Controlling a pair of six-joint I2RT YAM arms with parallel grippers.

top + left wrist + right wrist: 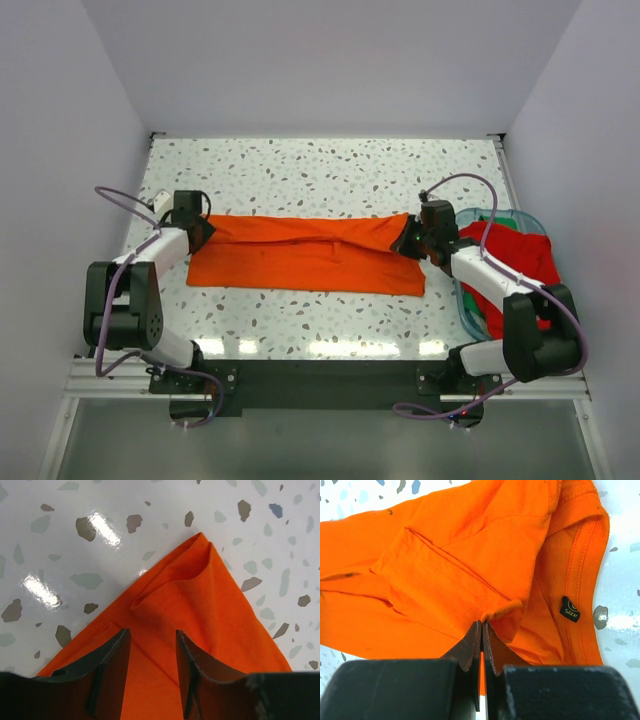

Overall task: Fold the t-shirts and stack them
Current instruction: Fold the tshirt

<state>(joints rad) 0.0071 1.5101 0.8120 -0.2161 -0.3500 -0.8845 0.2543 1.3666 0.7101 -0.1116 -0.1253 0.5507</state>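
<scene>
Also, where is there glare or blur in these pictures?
Top view: white glare on the table along its near edge. Left wrist view: two glare patches, the left tool dark and slightly soft. Right wrist view: orange shirt sharp, its label readable.

A white table [320, 170] flecked with grey and dark specks shows bright glare along its near edge. A clear, teal-rimmed plastic bin [510, 214] sits at its right edge. Plain pale walls [330, 60] enclose three sides.
</scene>
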